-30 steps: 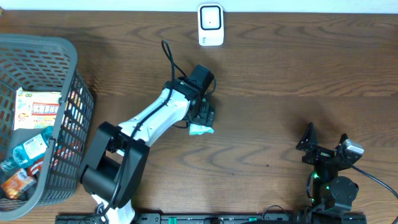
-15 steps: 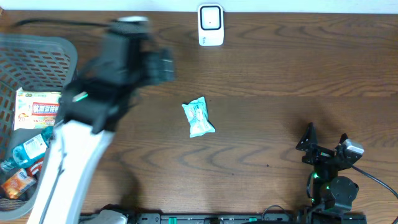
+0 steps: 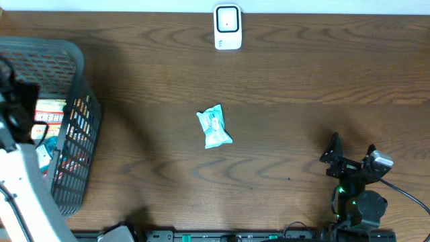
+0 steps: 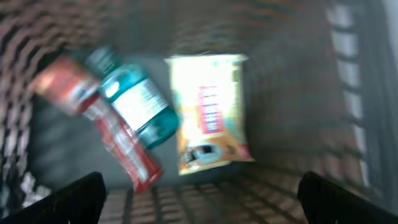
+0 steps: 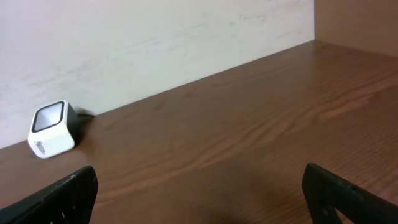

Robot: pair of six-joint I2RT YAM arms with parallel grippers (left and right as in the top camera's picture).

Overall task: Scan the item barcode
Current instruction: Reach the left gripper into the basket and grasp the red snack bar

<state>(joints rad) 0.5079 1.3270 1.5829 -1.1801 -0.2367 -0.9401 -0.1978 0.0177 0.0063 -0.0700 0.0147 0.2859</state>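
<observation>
A small teal packet lies by itself on the wooden table, nothing touching it. The white barcode scanner stands at the table's back edge; the right wrist view shows the scanner at far left. My left gripper hangs over the grey basket, open and holding nothing. In its wrist view the left gripper looks down on a yellow snack packet, a teal bottle and a red packet, all blurred. My right gripper rests open at the front right.
The basket's mesh wall surrounds the left gripper's view. A pale wall rises behind the table's back edge. Bare wood lies ahead of the right gripper.
The left arm has swung from the teal packet at mid-table to the far left, over the basket. The packet stays where it was let go. The right arm has not moved.
</observation>
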